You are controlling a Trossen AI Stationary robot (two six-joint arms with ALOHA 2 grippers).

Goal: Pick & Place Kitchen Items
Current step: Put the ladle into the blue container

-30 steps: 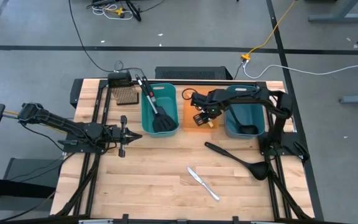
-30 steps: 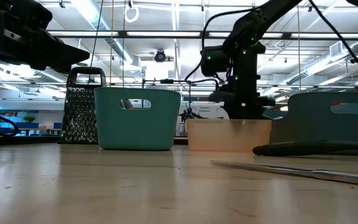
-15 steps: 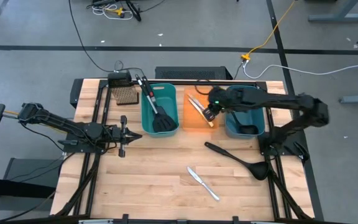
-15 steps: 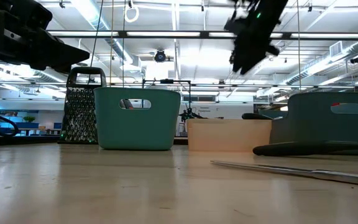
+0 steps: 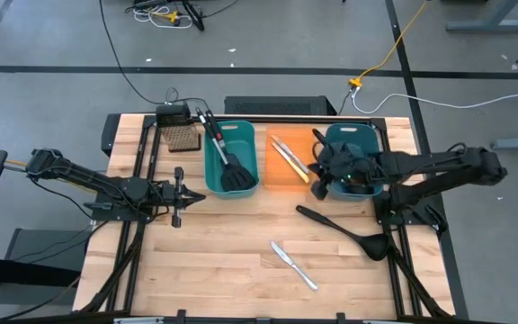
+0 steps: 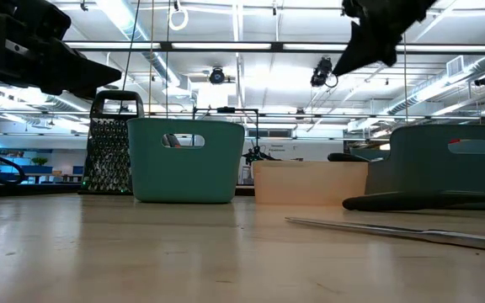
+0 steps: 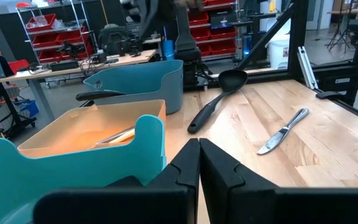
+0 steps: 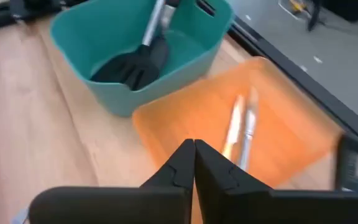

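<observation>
Two table knives [image 5: 288, 155], one of them yellow-handled, lie side by side in the orange bin [image 5: 273, 177]; they also show in the right wrist view [image 8: 241, 127]. My right gripper [image 5: 317, 185] hangs shut and empty above the gap between the orange bin and the right teal bin [image 5: 367, 137]. Two black spatulas [image 5: 227, 166] lean in the left teal bin [image 5: 212, 171]. A black ladle [image 5: 344, 232] and a silver knife [image 5: 293, 265] lie flat on the table. My left gripper [image 5: 180, 193] waits shut at the left.
A dark ladle bowl [image 5: 360, 187] shows inside the right teal bin. A box grater with a black handle stands at the far left corner. Bare wood lies between the left gripper and the silver knife, and along the near edge.
My right gripper has risen out of the orange bin and moved slightly toward the table's right side, and its fingers have shut. The two knives stay lying in the orange bin.
</observation>
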